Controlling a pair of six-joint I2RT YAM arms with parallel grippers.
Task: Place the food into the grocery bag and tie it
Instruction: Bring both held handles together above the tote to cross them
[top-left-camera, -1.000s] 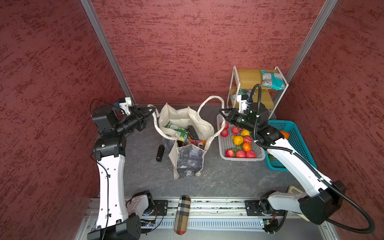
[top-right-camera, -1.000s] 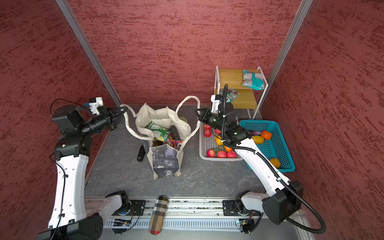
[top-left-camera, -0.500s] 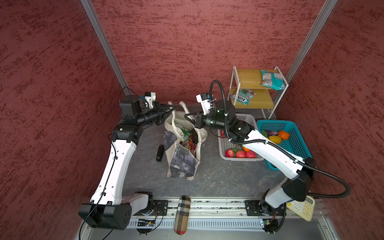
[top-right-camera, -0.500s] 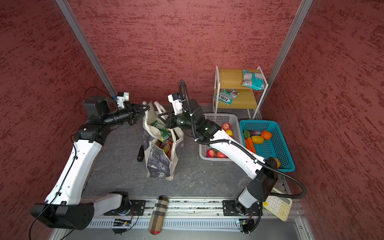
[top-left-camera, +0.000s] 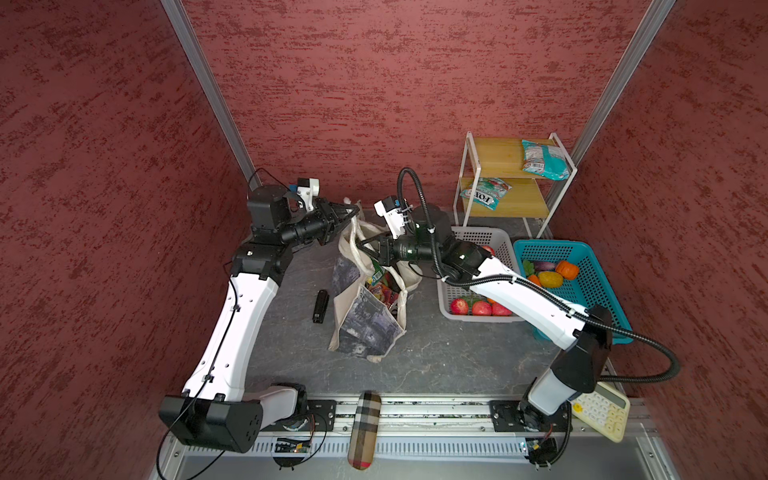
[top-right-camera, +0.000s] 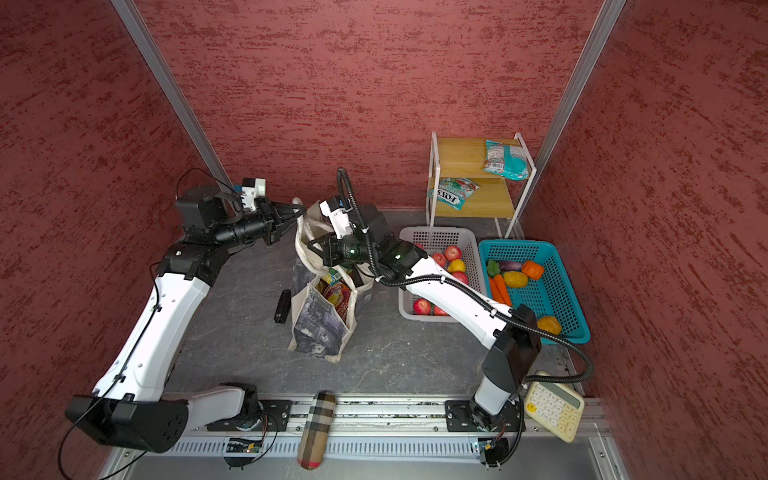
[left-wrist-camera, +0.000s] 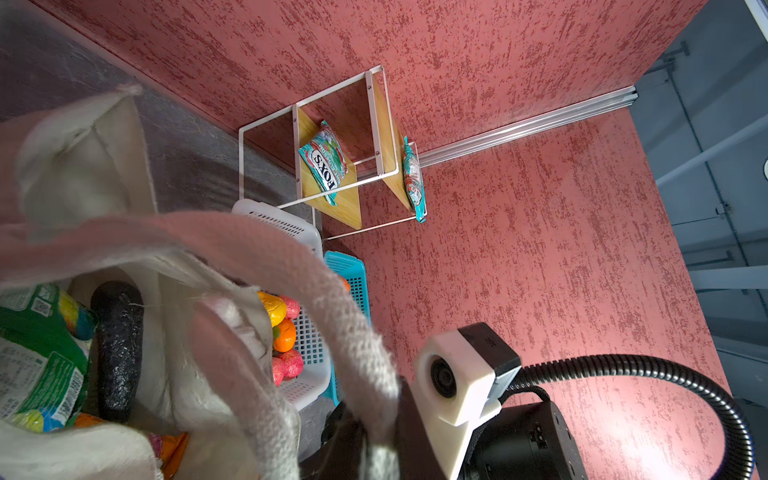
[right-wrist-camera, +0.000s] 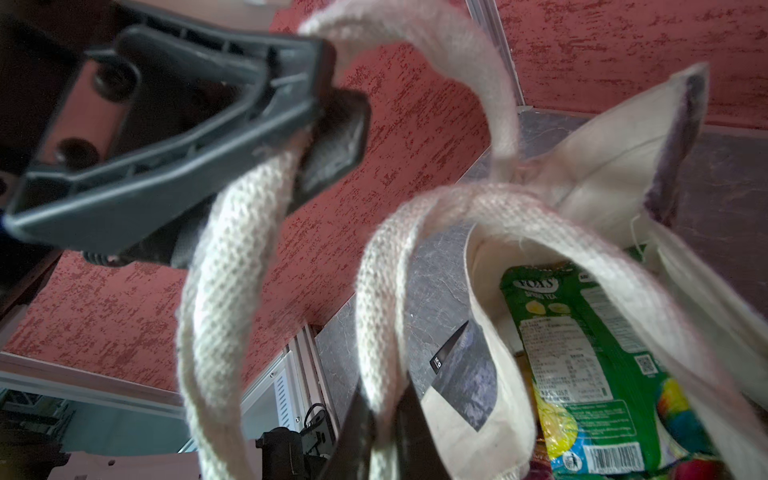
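A: Found the grocery bag (top-left-camera: 365, 320) where?

B: Found it standing on the desk (top-left-camera: 436, 357), just left of the white basket (top-left-camera: 486, 235) in both top views. Looked floppy: cream canvas, creased, with a grey-black print on the sides and a narrow mouth.

A: Saw anything inside?

B: Made out a glossy green FOX'S packet (right-wrist-camera: 582, 332), orange and red wrappers (top-left-camera: 384, 293) beside it, and a dark, rough oval (left-wrist-camera: 118, 345).

A: And the end effectors?

B: Caught the left end effector (top-left-camera: 353, 212) well left of the white basket, clamped on a strap handle (right-wrist-camera: 232, 266). Caught the right end effector (top-left-camera: 365, 246) nearer the white basket, closed on the other strap handle (right-wrist-camera: 382, 299). Noted coarse woven webbing on both, hanging in loose loops.

A: Noted what of the surface and room?

B: Dark grey desk, stone-like, veined with pale cracks. Red walls (top-left-camera: 374, 83), rough and streaked, with silver metal posts (top-left-camera: 208, 91) at the corners. Spotted a blue perforated basket (top-left-camera: 598, 266) just right of the white basket. Spotted a two-tier wooden rack (top-left-camera: 503, 199) in a white wire frame behind the white basket. Saw red toy apples (top-left-camera: 482, 308) inside the white basket.
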